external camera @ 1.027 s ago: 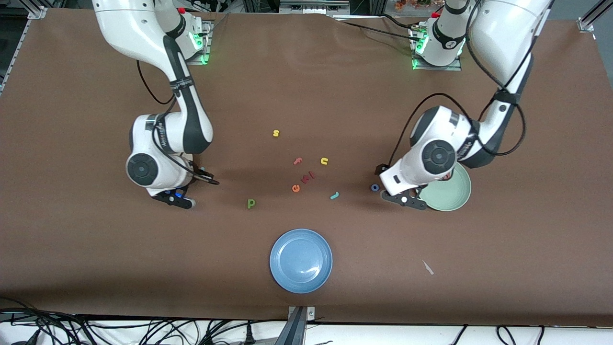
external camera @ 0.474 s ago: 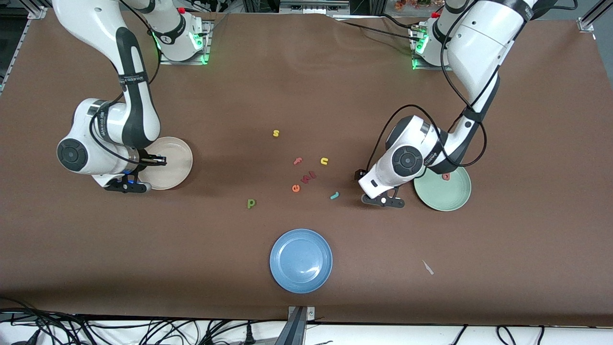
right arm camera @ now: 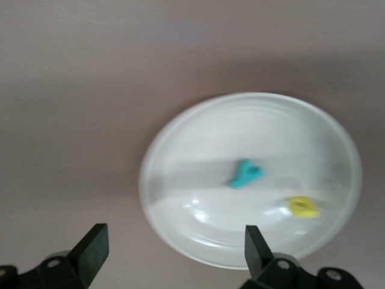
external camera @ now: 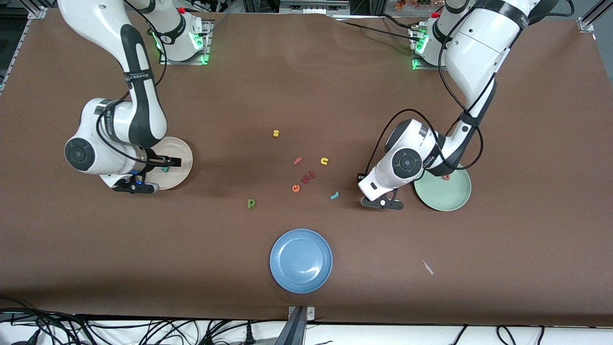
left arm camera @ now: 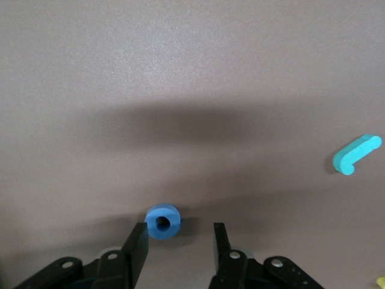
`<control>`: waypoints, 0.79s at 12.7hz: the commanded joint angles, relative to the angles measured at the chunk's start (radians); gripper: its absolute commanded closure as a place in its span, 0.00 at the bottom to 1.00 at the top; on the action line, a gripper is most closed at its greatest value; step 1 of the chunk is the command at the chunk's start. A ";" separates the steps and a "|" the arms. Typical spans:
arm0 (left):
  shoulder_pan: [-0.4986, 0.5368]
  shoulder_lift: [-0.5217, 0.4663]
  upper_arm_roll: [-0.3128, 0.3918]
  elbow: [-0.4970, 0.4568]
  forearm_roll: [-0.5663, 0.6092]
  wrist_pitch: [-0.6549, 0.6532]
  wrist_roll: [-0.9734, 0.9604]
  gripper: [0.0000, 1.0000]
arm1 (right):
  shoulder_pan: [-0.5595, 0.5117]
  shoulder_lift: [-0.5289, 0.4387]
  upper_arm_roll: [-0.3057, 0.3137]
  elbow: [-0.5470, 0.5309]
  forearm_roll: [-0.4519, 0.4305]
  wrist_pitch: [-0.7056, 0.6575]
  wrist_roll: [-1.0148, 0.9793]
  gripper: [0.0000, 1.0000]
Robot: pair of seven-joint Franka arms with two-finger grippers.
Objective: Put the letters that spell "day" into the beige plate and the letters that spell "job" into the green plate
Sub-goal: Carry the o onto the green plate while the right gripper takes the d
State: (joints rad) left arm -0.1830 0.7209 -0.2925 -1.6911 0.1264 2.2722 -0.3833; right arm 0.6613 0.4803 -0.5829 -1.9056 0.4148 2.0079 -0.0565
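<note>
The right gripper [right arm camera: 174, 253] now stands wide open over the beige plate [right arm camera: 180, 150], teal "y" [right arm camera: 246, 173] dropped inside. The left gripper's [left arm camera: 177, 247] half-closed fingers straddle the blue "o" [left arm camera: 163, 221], still ungripped.

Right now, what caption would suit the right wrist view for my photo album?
Open right gripper over the beige plate, where a teal "y" and a yellow "a" lie.

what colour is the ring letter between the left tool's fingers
Blue. The ring-shaped "o" lies on the brown table, clearest in the left wrist view.
</note>
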 commanded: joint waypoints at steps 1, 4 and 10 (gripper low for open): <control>-0.003 0.009 0.004 0.008 0.059 0.006 -0.008 0.50 | 0.030 0.050 0.038 0.069 0.056 0.035 0.104 0.00; -0.004 0.015 0.006 0.002 0.061 0.007 -0.009 0.53 | 0.067 0.099 0.095 0.153 0.062 0.058 0.279 0.00; -0.004 0.014 0.006 -0.004 0.061 0.001 -0.012 0.95 | 0.118 0.300 0.132 0.402 0.061 0.115 0.402 0.00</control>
State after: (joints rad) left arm -0.1833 0.7324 -0.2886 -1.6961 0.1544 2.2744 -0.3834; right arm 0.7782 0.6818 -0.4437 -1.6146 0.4566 2.1000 0.3363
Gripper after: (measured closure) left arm 0.749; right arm 0.000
